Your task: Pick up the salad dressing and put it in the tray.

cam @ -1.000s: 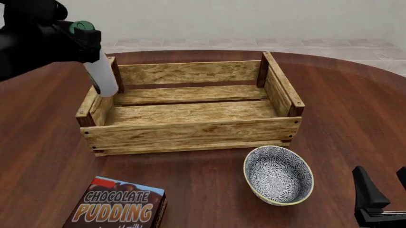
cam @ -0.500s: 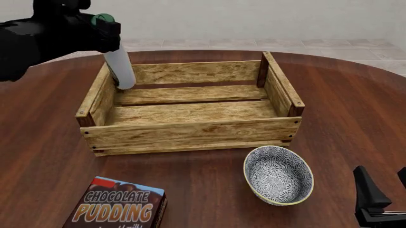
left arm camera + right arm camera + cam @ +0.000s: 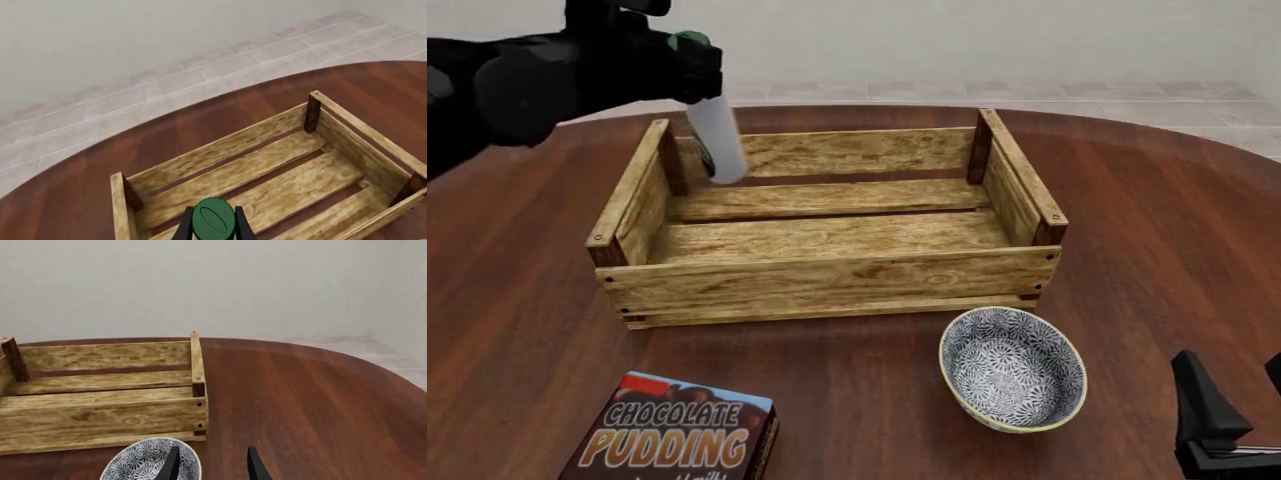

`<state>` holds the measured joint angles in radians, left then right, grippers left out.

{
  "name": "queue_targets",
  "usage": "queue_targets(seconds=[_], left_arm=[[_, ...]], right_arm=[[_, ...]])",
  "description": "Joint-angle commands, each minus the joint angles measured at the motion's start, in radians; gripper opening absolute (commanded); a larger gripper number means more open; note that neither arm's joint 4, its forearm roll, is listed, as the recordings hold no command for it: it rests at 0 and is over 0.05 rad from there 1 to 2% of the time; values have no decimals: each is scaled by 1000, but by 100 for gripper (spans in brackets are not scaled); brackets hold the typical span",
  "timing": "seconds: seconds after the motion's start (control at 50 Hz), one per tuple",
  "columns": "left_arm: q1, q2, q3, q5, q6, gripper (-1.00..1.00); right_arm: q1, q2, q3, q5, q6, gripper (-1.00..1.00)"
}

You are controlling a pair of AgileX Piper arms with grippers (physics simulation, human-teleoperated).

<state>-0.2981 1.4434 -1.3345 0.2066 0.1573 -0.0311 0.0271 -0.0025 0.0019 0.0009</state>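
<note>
The pick-up looks done: the left claw (image 3: 694,70) is pinching the salad dressing (image 3: 717,140) just below its green cap, and the bottle hangs clear of the bench (image 3: 1174,230), tilted, with its lower end over the tray (image 3: 827,275) near the tray's far-left corner post. From the left wrist view the green cap sits between the two dark fingers with the tray's slatted floor spread out beyond it, so the bottle seems to be above the tray's inside and not outside its wall. What is left, by my judgement, is lowering it toward the tray floor and letting go. The right claw (image 3: 210,462) rests low, well apart from the tray on its near-right side, just beside the blue-patterned bowl (image 3: 1013,368), fingers spread and holding nothing. The bottle's label cannot be made out, the left arm's dark bulk hides how the fingers meet the bottle's neck in the front view, and the pudding box (image 3: 674,432) near the tray's front-left is cut off by the picture edge
</note>
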Motion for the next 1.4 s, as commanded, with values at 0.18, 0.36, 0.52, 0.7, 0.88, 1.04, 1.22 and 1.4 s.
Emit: queue_targets(seconds=[0.18, 0.36, 0.52, 0.7, 0.88, 1.04, 1.22, 1.4], left_arm=[[-21, 112, -107, 15, -11, -100], [-26, 152, -116, -1, -23, -100], [-23, 195, -128, -13, -26, -100], [-24, 232, -149, -5, -29, -100], [-24, 259, -156, -11, -39, -100], [-27, 275, -153, -14, -45, -100], [-27, 295, -141, -25, -57, -100], [-25, 311, -126, -41, -69, -100]], right_arm=[[3, -16, 0, 13, -10, 100], [3, -20, 0, 16, -14, 100], [0, -21, -4, 19, -11, 100], [-4, -22, -2, 17, -6, 100], [-7, -23, -2, 17, -4, 100], [-10, -23, -1, 15, -2, 100], [-13, -24, -3, 17, 2, 100], [-15, -24, -1, 14, 5, 100]])
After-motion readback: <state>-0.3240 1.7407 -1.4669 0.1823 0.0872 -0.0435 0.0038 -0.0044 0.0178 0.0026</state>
